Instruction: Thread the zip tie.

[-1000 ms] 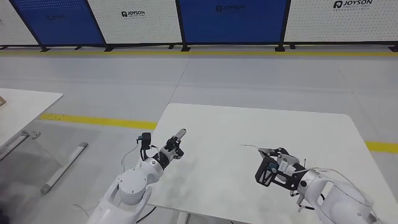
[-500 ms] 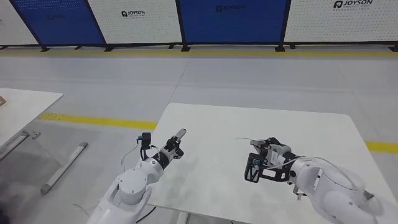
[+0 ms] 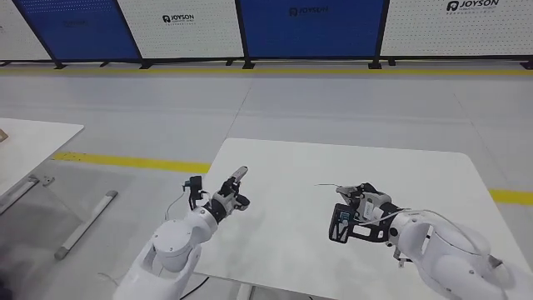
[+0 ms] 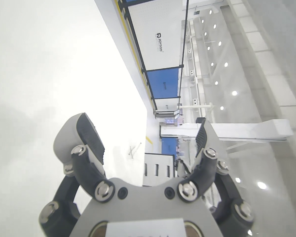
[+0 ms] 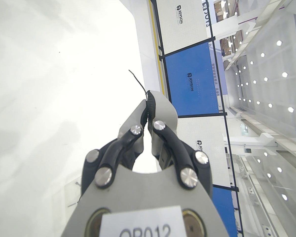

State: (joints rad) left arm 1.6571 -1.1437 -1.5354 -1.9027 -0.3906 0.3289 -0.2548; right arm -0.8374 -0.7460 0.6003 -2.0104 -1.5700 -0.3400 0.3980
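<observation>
Right gripper (image 3: 345, 192), from above, pinches the zip tie (image 3: 326, 187) over the table (image 3: 350, 162), well apart from the left gripper (image 3: 238, 175). Left wrist view: jaws spread wide, empty. Right wrist view: jaws clamp the tie's thin strand; threading seems not yet begun.

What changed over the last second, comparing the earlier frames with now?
The right gripper, shut on the zip tie, moved across the table toward the left arm's side, then held still for the last half second. The left gripper shifted only slightly at the end and stayed open. The tie stayed clamped, its tail sticking out past the fingertips.
</observation>
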